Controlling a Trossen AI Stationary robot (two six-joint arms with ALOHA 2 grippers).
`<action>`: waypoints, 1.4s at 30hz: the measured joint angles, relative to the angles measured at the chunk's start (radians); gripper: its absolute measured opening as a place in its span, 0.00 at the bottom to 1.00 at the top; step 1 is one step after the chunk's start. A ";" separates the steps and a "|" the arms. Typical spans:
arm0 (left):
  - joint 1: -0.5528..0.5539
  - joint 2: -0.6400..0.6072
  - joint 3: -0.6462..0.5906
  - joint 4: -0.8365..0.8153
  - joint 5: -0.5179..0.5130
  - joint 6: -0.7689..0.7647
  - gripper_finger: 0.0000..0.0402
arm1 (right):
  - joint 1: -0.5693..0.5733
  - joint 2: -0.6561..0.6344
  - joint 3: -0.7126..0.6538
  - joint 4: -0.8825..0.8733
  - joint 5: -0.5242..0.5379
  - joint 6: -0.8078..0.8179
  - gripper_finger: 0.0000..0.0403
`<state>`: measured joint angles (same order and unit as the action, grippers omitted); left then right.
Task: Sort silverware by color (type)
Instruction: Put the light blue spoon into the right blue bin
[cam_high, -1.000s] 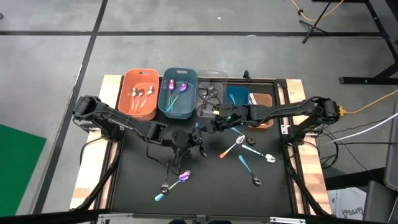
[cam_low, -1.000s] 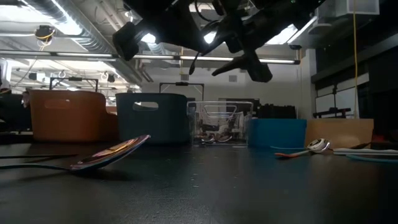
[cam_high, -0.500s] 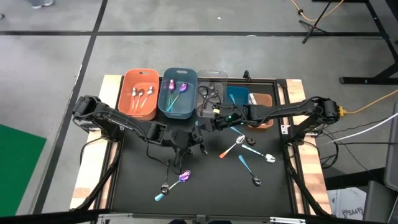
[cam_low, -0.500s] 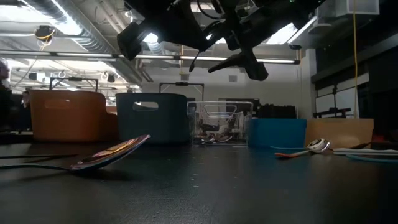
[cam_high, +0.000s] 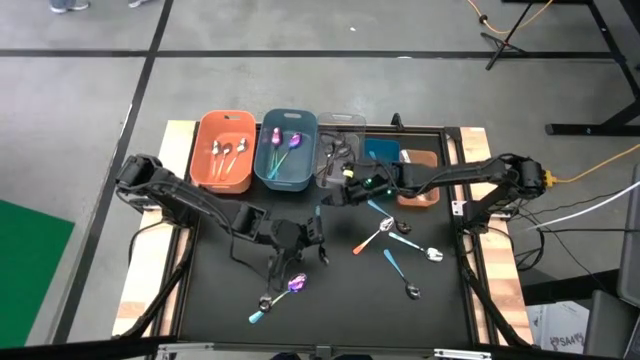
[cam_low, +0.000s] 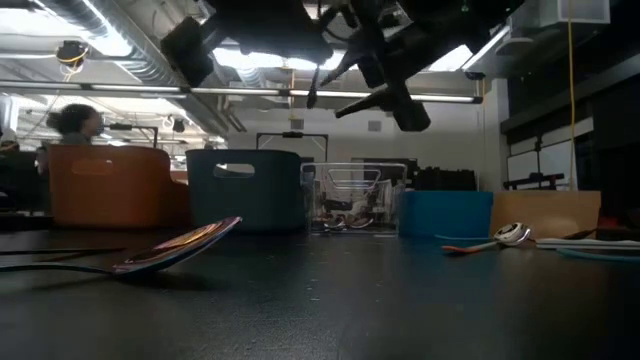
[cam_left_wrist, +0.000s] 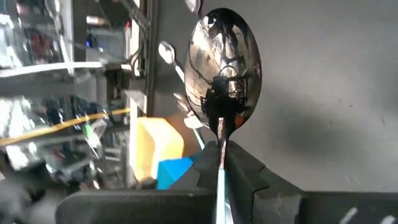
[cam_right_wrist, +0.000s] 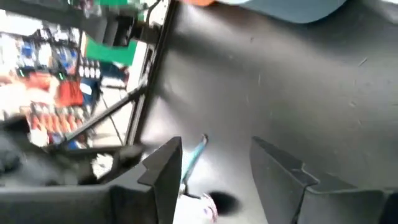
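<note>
Orange bin (cam_high: 224, 149) at far left holds silver spoons. Left gripper (cam_high: 297, 240) hangs over the mat's (cam_high: 340, 300) middle, fingers pinched tight on a dark spoon (cam_left_wrist: 224, 65) by its thin handle, bowl pointing away. Risk: so narrow a hold could let the spoon swivel or slip out on the carry. Right gripper (cam_high: 345, 190) hovers beside the clear bin (cam_high: 341, 150), fingers spread wide, holding nothing. Loose spoons (cam_high: 395, 245) lie right of centre.
</note>
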<state>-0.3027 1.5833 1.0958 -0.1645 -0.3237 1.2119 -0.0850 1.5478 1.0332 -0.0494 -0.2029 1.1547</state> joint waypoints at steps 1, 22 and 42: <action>-0.006 0.000 0.000 0.003 0.000 0.026 0.02 | -0.004 0.000 0.000 0.005 0.000 0.023 0.44; 0.007 0.000 0.000 0.076 -0.025 0.164 0.02 | 0.073 0.003 0.000 0.069 0.044 0.136 0.44; 0.009 0.001 -0.002 0.093 -0.059 0.188 0.04 | 0.073 0.003 0.000 0.090 0.072 0.135 0.01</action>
<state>-0.2933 1.5846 1.0943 -0.0711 -0.3830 1.4002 -0.0124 1.5513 1.0333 0.0408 -0.1306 1.2898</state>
